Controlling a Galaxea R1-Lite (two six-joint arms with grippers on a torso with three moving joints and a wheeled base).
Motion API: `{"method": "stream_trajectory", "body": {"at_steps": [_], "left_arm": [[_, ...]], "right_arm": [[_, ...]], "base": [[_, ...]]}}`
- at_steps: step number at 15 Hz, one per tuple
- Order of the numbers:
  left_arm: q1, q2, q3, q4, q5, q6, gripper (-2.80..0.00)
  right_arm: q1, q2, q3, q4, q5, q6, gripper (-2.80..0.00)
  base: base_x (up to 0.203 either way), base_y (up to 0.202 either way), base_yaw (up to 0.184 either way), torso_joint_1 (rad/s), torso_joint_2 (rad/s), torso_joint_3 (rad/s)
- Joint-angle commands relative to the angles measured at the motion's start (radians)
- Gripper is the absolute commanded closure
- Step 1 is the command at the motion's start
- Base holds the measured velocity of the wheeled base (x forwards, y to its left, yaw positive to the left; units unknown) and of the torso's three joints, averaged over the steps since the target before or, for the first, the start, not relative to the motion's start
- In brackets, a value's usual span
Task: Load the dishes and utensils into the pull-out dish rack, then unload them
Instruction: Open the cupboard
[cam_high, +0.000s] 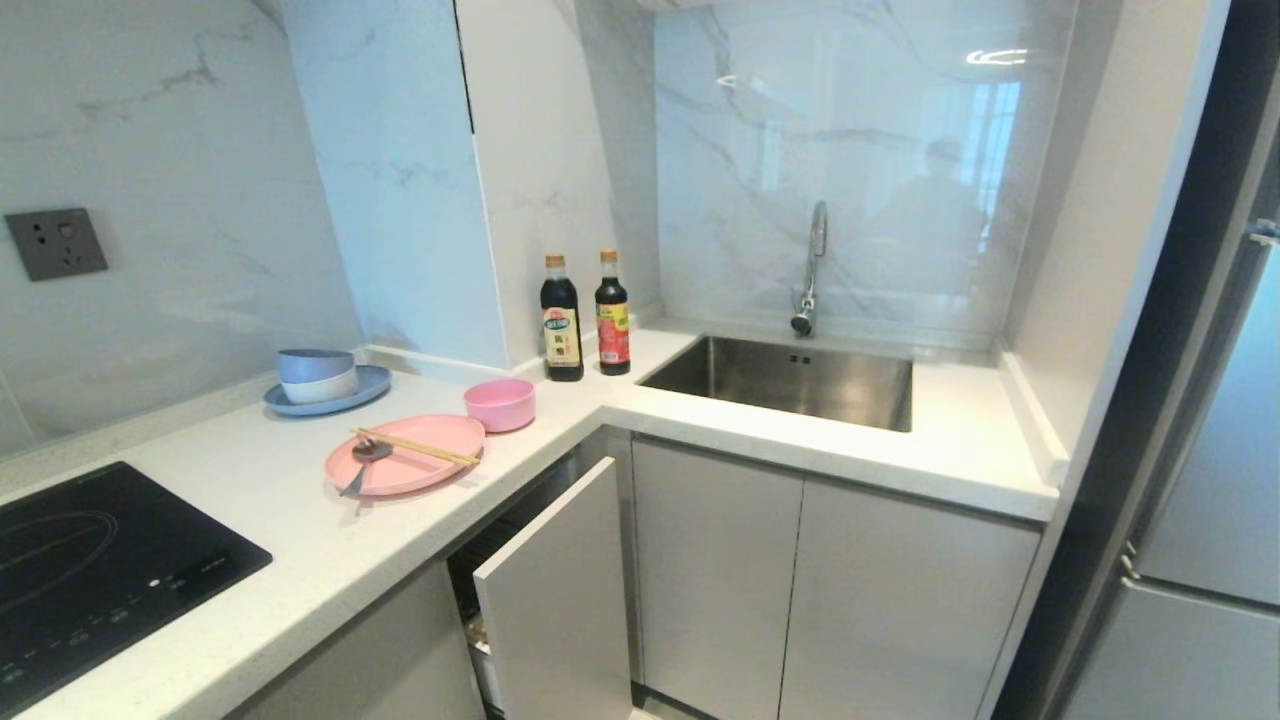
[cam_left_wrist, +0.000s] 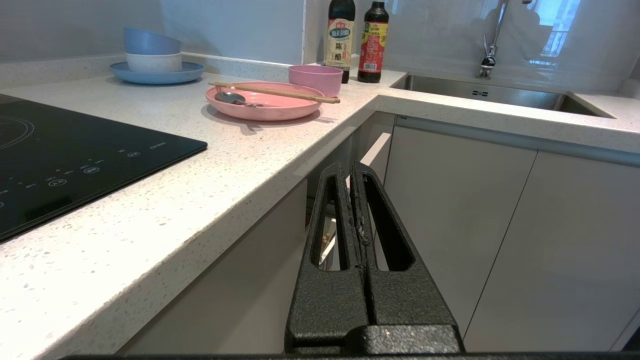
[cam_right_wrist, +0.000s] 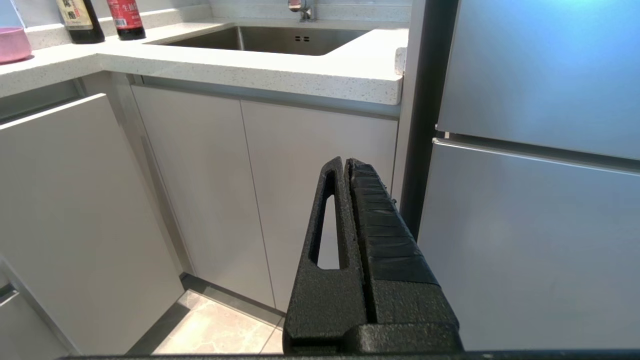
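On the white counter lies a pink plate (cam_high: 430, 472) (cam_left_wrist: 280, 107), with wooden chopsticks (cam_high: 415, 446) (cam_left_wrist: 275, 92) laid across it and a metal spoon (cam_high: 365, 458) (cam_left_wrist: 231, 97) at its edge. Just behind it stands a pink bowl (cam_high: 499, 404) (cam_left_wrist: 315, 79) (cam_right_wrist: 11, 45). Below the counter corner, the pull-out dish rack's grey front (cam_high: 555, 600) (cam_right_wrist: 75, 210) stands a little way out; its wire basket is mostly hidden. My left gripper (cam_left_wrist: 350, 167) is shut and empty, low in front of that gap. Shut and empty too, my right gripper (cam_right_wrist: 346, 162) faces the sink cabinets. Neither arm shows in the head view.
A blue plate carrying blue and white bowls (cam_high: 327, 385) sits at the back left. A black hob (cam_high: 90, 570) fills the near left counter. Two dark bottles (cam_high: 585, 315) stand by the sink (cam_high: 790, 380). A steel fridge (cam_high: 1200, 500) bounds the right.
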Motion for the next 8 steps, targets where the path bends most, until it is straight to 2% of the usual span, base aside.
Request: {"method": "stream_trajectory", "body": {"at_steps": [1, 8], "left_arm": [[0.000, 0.000, 0.026, 0.000, 0.000, -0.001, 0.00], [0.000, 0.000, 0.026, 0.000, 0.000, -0.001, 0.00]], "right_arm": [[0.000, 0.000, 0.002, -0.002, 0.000, -0.001, 0.00], [0.001, 0.000, 0.002, -0.002, 0.000, 0.000, 0.00]], "base": [[0.000, 0.000, 0.000, 0.000, 0.00, 0.000], [0.000, 0.000, 0.000, 0.000, 0.00, 0.000]]}}
